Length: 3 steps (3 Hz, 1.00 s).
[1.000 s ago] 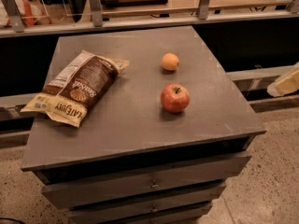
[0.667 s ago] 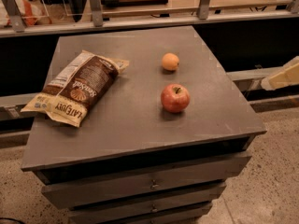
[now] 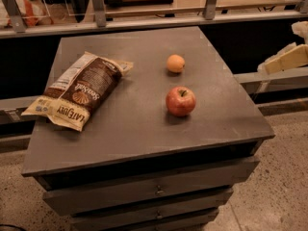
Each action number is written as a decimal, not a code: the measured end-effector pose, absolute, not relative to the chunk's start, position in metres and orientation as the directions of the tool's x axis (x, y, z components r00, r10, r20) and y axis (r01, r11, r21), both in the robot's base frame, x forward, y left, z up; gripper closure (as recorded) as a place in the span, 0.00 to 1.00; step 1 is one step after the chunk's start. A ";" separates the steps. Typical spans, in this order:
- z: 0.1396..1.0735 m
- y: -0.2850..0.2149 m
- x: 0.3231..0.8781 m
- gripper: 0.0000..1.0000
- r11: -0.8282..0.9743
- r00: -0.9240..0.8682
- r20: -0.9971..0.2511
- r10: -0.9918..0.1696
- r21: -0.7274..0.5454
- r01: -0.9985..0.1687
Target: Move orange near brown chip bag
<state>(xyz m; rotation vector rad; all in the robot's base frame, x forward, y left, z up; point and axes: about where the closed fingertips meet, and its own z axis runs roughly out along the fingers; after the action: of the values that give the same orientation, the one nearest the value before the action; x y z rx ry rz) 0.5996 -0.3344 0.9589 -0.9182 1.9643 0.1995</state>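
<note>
Since approx. 1 s ago only the gripper point(image 3: 285, 60) has shifted: it sits higher in the view and a bit further in from the right edge, twd the table point(image 3: 144, 138); orange, apple and bag lie where they were.

Gripper now hangs at the far right of the view, off the tabletop, beyond its right side and roughly level w/ the orange; only two pale cream fingers of it show, one above the other, partly cut by the frame edge; wide open, holding nothing.

The orange point(image 3: 175, 63) rests on the grey tabletop, back-right part, well apart from the gripper; small, round, yellow-orange, touching nothing else. The apple point(image 3: 181, 101) stands nearer the camera and a touch to the right of it; red, stem up, larger than the orange; near it but not touching.

The brown chip bag point(image 3: 79, 90) lies flat on the left side of the tabletop, long axis diagonal; one cream-yellow end is at the front-left by the table's left edge, the other points twd back-centre; "Sea Salt" lettering, chip pic and "LATE JULY" label face up, upside down from this view. Its back end is the part closest to the orange; bare tabletop between them, so the two are well apart.

Below the top, drawer fronts point(image 3: 154, 189) w/ small knobs are stacked; behind the table runs a metal rail point(image 3: 144, 22) w/ uprights; speckled floor point(image 3: 279, 177) at lower right.
</note>
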 end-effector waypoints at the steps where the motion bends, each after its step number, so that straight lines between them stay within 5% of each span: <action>1: 0.957 -0.302 0.661 0.00 0.654 -0.237 -0.817 -0.525 -0.209 -0.727; 3: 0.959 -0.298 0.665 0.00 0.655 -0.237 -0.827 -0.511 -0.196 -0.730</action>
<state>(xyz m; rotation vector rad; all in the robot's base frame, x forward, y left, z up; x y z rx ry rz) 0.6647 -0.2979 0.9589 -0.9760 1.9042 0.2840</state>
